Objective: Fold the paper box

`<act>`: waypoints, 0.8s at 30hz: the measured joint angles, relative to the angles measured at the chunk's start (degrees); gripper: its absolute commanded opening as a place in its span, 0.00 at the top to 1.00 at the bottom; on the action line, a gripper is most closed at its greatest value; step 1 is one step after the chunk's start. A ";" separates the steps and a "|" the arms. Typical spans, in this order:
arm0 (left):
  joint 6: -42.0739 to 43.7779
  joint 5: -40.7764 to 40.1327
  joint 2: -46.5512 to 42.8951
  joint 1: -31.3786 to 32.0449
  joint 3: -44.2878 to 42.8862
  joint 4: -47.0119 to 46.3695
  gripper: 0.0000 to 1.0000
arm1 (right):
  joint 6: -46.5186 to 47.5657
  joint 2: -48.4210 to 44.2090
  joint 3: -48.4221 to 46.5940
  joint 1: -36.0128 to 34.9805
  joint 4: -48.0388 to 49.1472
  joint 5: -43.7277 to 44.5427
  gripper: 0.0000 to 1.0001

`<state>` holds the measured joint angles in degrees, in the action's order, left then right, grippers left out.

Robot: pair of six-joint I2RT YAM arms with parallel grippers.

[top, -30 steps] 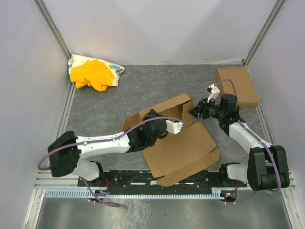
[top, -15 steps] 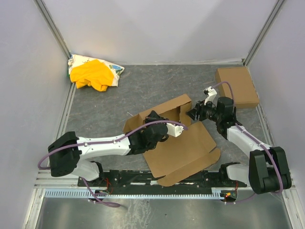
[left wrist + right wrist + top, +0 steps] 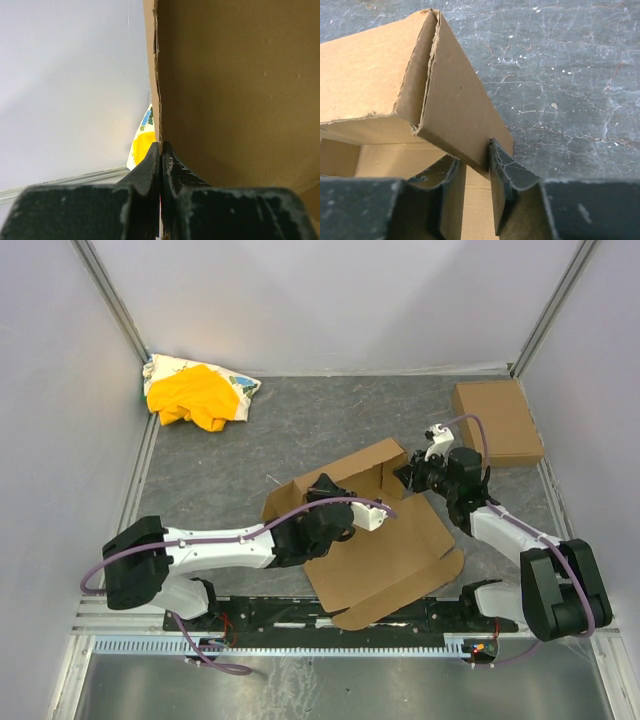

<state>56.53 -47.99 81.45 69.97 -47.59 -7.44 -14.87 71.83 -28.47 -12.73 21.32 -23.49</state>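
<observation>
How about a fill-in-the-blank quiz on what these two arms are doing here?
The paper box is made of brown ____. The left gripper is pinched shut on its ____. One raised wall stands ____ the right gripper's fingers. A smaller folded box sits in the far ____ corner.
Missing words: cardboard; edge; between; right.

Right hand (image 3: 474, 157) now narrower, tight astride the paper box's (image 3: 385, 545) upright wall.
</observation>
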 measured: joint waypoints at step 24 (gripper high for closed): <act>4.42 -7.19 5.42 2.75 -0.02 -7.80 0.97 | -1.51 -0.90 3.32 -11.39 6.54 28.72 0.82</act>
<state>60.95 -55.18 86.87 72.73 -47.62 -15.25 -16.38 70.94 -25.15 -24.12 27.86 5.23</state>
